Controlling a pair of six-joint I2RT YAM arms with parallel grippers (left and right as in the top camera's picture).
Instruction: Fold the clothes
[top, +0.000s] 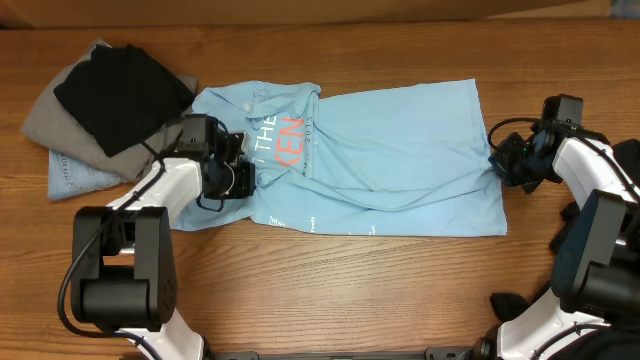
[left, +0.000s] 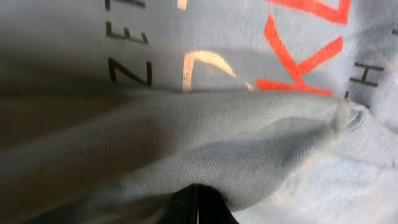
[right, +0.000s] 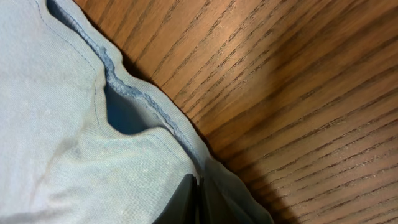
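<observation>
Left arm lies low over the table (top: 350, 290), left gripper (top: 246, 168) pinched tight on the shirt (top: 400, 140) at its printed chest end. Right arm bends inward, right gripper (top: 499, 160) clamped on the hem edge. Shirt lies rumpled between both grippers.

Light blue T-shirt (top: 400, 140) with white and orange-red lettering (top: 290, 140). Plain black garment (top: 120, 90), grey garment (top: 50, 115), pale denim-blue garment (top: 75, 178). Brown worktop (top: 350, 290) with wood grain.

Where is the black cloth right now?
In the overhead view, the black cloth lies at the far left of the table, on top of a grey garment, just left of the light blue T-shirt.
</observation>
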